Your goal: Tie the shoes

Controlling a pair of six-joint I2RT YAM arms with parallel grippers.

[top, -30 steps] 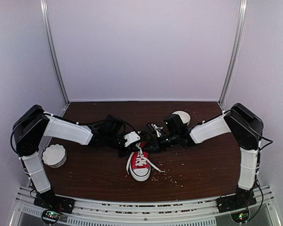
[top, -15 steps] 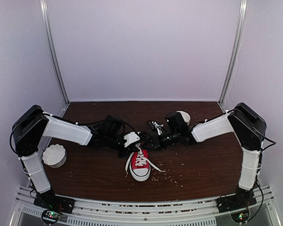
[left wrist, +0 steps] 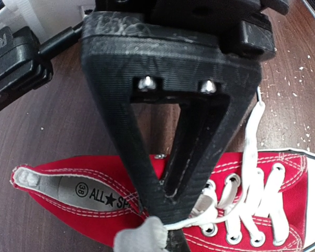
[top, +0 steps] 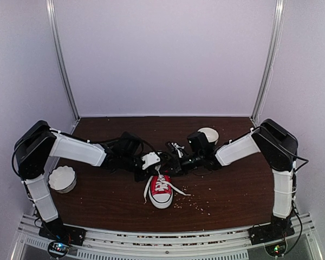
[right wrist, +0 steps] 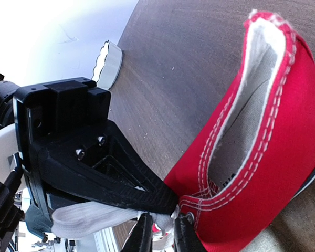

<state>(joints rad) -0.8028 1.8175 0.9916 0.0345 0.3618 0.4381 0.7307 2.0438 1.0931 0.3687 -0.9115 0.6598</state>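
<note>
The red sneaker point(top: 161, 190) lies mid-table, white toe cap toward the arm bases, white laces point(top: 176, 189) trailing loose on both sides. Both grippers meet over its tongue end. My left gripper point(top: 157, 168) is shut on a white lace; in the left wrist view its fingers close to a V tip point(left wrist: 168, 223) pinching the lace point(left wrist: 220, 216) above the shoe point(left wrist: 283, 210). My right gripper point(top: 168, 167) is close beside it; in the right wrist view point(right wrist: 164, 236) its narrow-set fingers hold a bunch of lace point(right wrist: 168, 224) at the shoe's collar point(right wrist: 283, 157), touching the left gripper point(right wrist: 170, 202).
A white scalloped bowl point(top: 62, 179) stands at the left edge, also in the right wrist view point(right wrist: 107, 65). Another white bowl point(top: 209, 134) stands behind the right arm. Crumbs point(top: 197, 203) lie scattered on the brown table right of the shoe. Walls enclose the back and sides.
My right gripper has shifted slightly left, closer to the left gripper over the shoe. The left arm and the shoe have barely moved.
</note>
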